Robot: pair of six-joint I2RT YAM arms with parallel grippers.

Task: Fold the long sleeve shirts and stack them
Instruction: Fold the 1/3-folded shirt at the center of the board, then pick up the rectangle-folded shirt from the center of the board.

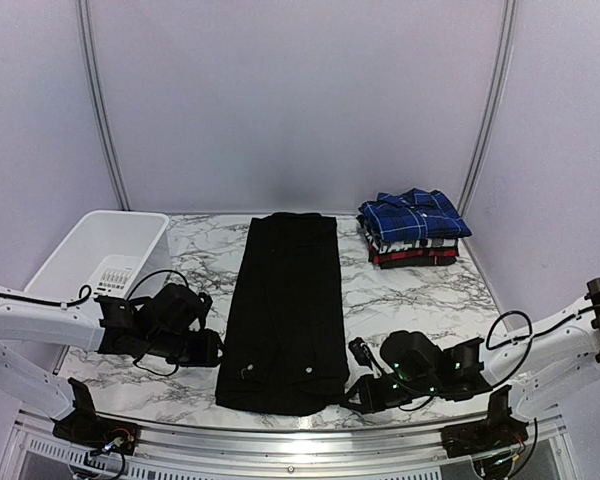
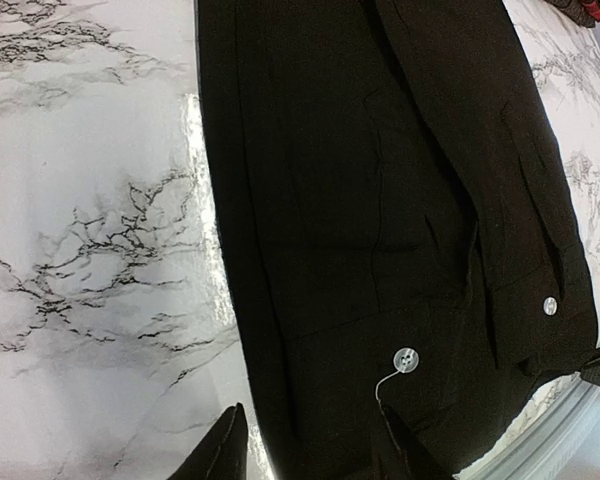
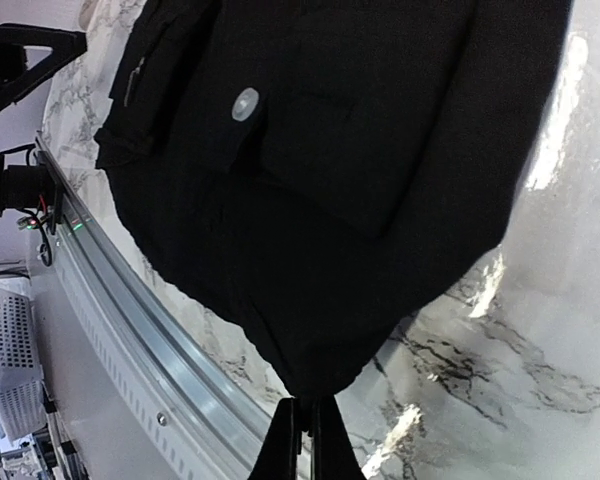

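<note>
Clearly limp, the black shirt (image 1: 285,300) wants hem-corner grips: right end effector (image 3: 302,435) is closed, seemingly pinching 1 corner; left end effector (image 2: 310,445) gapes over the opposite edge.

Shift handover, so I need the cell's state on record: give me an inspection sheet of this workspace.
Surface: marble table, glossy.
Job's things: black shirt folded into a long strip mid-table; plaid shirts stacked far right.
Clutter: white basket, far left.
Grippers: left gripper open astride the shirt's near-left edge; right gripper shut at its near-right corner.
Cables: black loops at both arms.
Surroundings: pale walls, metal rail in front.
</note>
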